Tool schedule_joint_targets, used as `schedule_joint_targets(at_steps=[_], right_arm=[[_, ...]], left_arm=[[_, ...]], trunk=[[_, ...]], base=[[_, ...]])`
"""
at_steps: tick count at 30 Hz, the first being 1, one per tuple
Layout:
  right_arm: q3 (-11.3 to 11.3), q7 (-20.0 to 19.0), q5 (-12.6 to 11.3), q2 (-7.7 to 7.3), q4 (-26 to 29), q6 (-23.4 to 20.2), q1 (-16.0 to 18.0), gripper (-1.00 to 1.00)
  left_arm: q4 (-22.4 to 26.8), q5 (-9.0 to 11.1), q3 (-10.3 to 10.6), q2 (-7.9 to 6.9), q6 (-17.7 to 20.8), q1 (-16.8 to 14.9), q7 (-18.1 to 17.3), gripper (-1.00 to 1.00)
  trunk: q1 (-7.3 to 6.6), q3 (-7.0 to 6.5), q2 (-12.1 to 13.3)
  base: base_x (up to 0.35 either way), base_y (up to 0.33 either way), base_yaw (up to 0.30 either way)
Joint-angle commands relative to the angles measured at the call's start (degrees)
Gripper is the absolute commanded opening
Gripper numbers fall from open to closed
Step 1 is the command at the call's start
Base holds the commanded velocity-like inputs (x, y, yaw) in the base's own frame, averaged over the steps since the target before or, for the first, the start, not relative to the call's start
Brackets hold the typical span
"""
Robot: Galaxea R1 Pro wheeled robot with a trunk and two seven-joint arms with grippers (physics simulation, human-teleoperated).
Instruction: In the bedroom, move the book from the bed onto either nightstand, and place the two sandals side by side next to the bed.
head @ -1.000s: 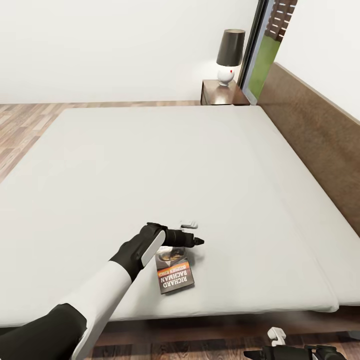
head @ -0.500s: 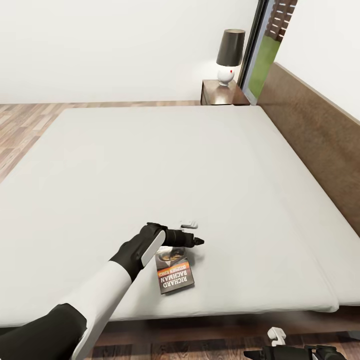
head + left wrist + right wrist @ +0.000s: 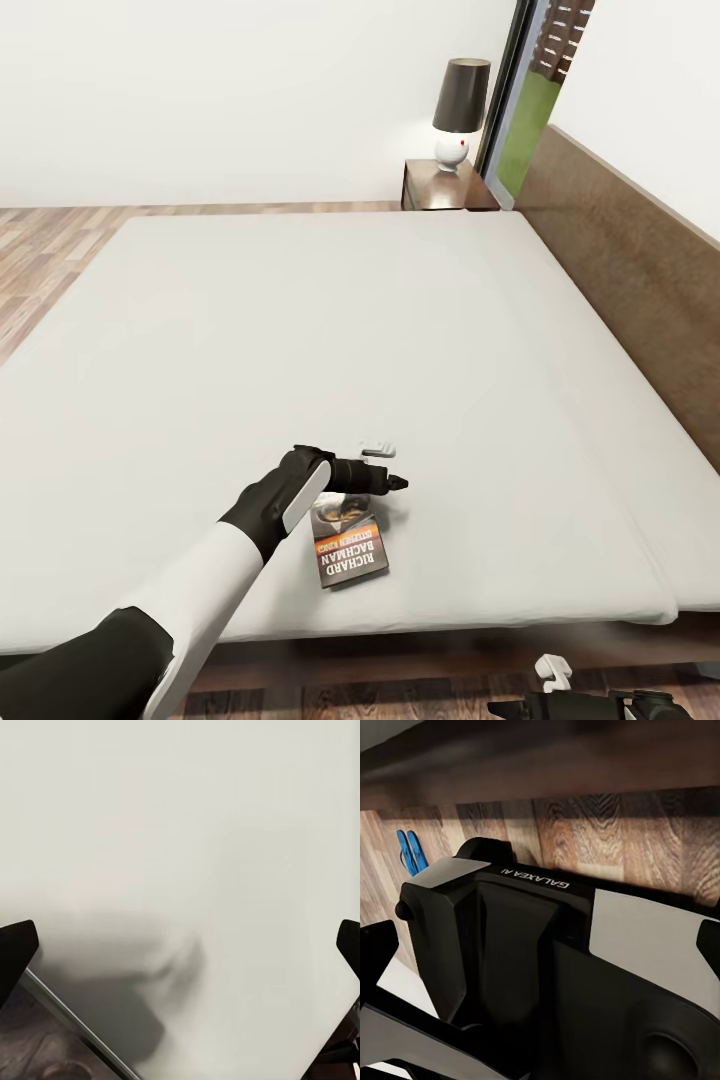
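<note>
Book (image 3: 349,548) first: it lies flat on the bed (image 3: 330,340), low in the head frame and close to the near edge of the mattress, its orange band and white lettering facing up. My left gripper (image 3: 385,470) hangs over the book's far end, just above the cover. In the left wrist frame the two dark fingertips (image 3: 16,949) sit at opposite edges, so the jaws are spread wide, with a corner of the cover showing at the lower left.

To do this well, I judge I should lower until one finger slips under the thin edge, then close gently so the cover does not slide. The nightstand (image 3: 447,186), upper right beside a lamp (image 3: 459,110), is the goal.

My right gripper's state I cannot tell. The right wrist frame catches the blue sandals (image 3: 410,852) on the floor at upper left.
</note>
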State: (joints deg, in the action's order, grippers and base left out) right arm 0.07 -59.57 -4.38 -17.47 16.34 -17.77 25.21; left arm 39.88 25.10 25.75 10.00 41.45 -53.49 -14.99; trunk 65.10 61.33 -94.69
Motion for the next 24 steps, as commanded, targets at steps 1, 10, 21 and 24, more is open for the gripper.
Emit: schedule_joint_targets(at_steps=[1,10,21,24], right_arm=[[0.0,-0.1,-0.5,-0.02,0.0,-0.6,0.0,1.00],[0.0,-0.1,-0.5,-0.02,0.0,-0.6,0.0,1.00],[0.0,-0.1,-0.5,-0.02,0.0,-0.6,0.0,1.00],[0.0,-0.1,-0.5,-0.02,0.0,-0.6,0.0,1.00]], left_arm=[[0.0,-0.1,0.0,0.00,0.2,0.0,-0.1,1.00],[0.0,-0.1,0.0,0.00,0.2,0.0,-0.1,1.00],[0.1,0.0,0.0,0.00,0.2,0.0,-0.6,1.00],[0.1,0.0,0.0,0.00,0.1,0.0,-2.8,1.00]], trunk=[[0.00,0.03,0.0],[0.00,0.03,0.0],[0.00,0.03,0.0],[0.00,0.03,0.0]], base=[[0.000,0.000,0.000],[0.000,0.000,0.000],[0.005,0.000,0.000],[0.000,0.000,0.000]])
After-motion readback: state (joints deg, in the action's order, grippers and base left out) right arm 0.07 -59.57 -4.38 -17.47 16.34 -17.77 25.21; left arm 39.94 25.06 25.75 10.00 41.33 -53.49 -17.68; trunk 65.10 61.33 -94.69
